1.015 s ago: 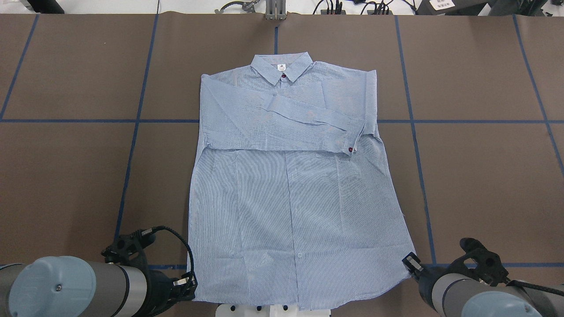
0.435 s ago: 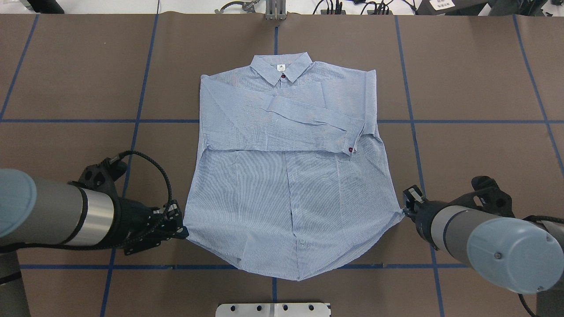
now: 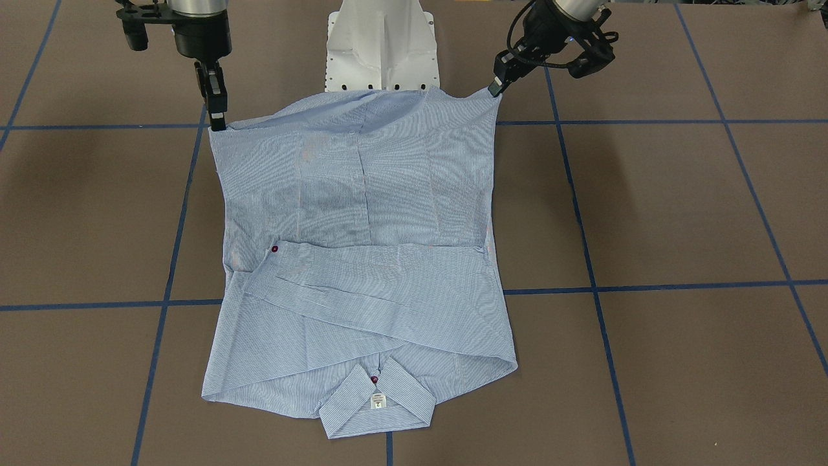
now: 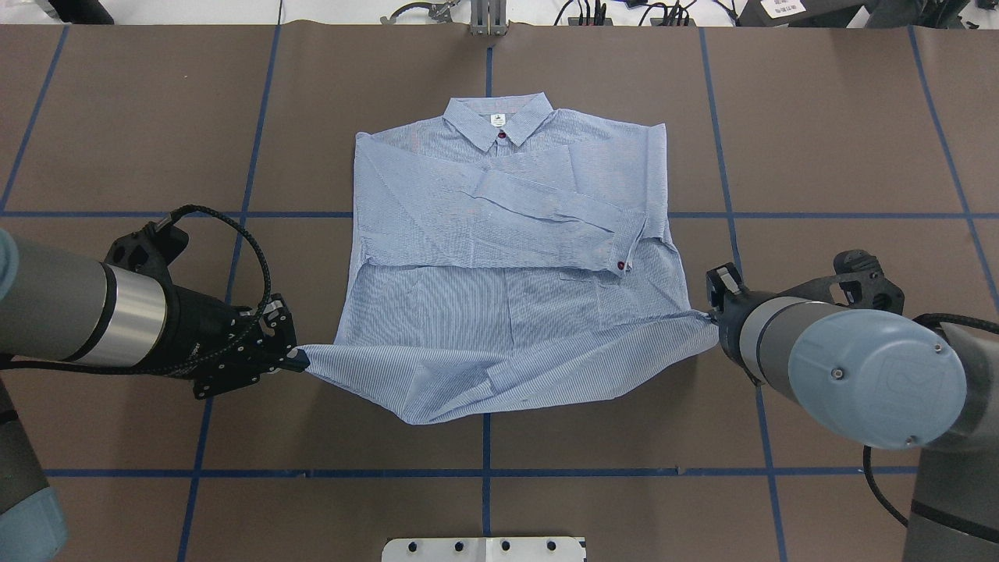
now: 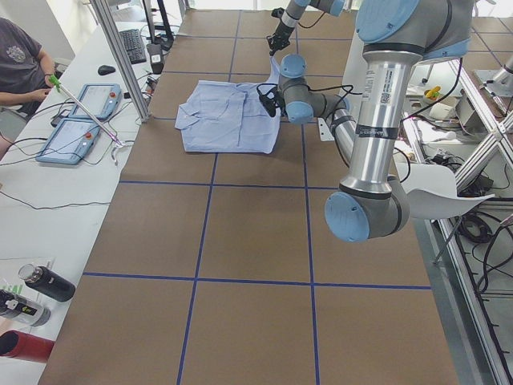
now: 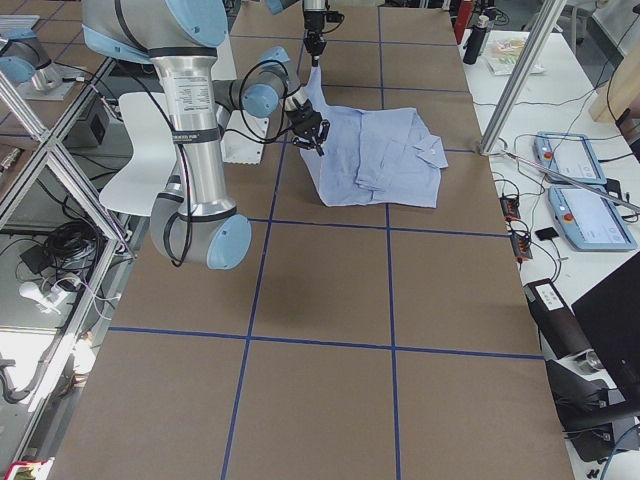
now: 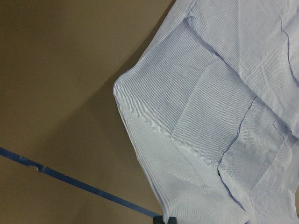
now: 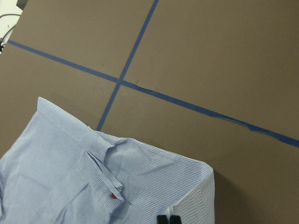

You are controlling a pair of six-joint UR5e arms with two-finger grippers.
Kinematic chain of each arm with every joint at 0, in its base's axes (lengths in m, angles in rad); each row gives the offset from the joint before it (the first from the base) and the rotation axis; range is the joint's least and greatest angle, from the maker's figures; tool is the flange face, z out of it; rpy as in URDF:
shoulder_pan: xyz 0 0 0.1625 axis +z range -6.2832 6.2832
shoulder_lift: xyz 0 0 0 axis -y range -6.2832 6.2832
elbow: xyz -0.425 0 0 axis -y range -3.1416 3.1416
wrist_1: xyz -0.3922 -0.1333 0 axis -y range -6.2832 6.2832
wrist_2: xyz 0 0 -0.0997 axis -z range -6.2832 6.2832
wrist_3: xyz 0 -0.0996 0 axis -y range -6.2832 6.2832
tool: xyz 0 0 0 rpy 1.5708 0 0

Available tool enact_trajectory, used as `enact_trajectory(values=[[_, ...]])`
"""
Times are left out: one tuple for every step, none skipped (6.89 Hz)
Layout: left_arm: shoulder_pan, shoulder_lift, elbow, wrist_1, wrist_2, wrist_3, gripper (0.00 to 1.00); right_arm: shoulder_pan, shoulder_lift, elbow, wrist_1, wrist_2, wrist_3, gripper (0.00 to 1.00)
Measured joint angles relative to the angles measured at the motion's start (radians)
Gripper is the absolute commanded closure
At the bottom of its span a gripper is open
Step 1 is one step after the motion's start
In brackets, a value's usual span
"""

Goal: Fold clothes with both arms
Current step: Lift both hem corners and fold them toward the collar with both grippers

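Brown table (image 4: 858,117) taped off into big squares with blue tape lines (image 4: 484,472), and workbenches with cables run along the sides. The shirt (image 4: 507,234) sits mid-table between the two grippers, collar (image 4: 498,117) at the end farthest from them and sleeves crossed over the chest.

The left gripper (image 4: 293,359) has its fingers pressed together on one bottom corner of the shirt. The right gripper (image 4: 709,316) pinches the opposite bottom corner the same way; in its wrist view the black fingertips (image 8: 168,218) sit tight on the fabric. The hem is up off the table between them and sags a bit in the middle. From the grippers the fabric slopes down to the chest part, which lies flat on the table beyond them.

Labels: the white neck label (image 3: 378,401) inside the collar has a small dark mark on it, but the print is too small to read. A dark red cuff button (image 4: 621,266) sits just ahead of the right gripper, towards the collar. The left arm (image 5: 377,120) carries a white sticker (image 5: 383,100) on its upright tube, with printing I can't make out either.
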Motion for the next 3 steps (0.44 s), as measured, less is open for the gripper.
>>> enact_trajectory(values=[[-0.023,-0.029,0.038,-0.001,-0.004,-0.002,1.0,0.032,0.008,-0.007,-0.007,-0.014,0.004,1.0],[-0.053,-0.081,0.1,-0.001,-0.005,-0.004,1.0,0.049,0.02,-0.023,-0.008,-0.051,0.002,1.0],[-0.09,-0.144,0.18,0.0,-0.005,-0.003,1.0,0.067,0.057,-0.065,-0.007,-0.087,-0.007,1.0]])
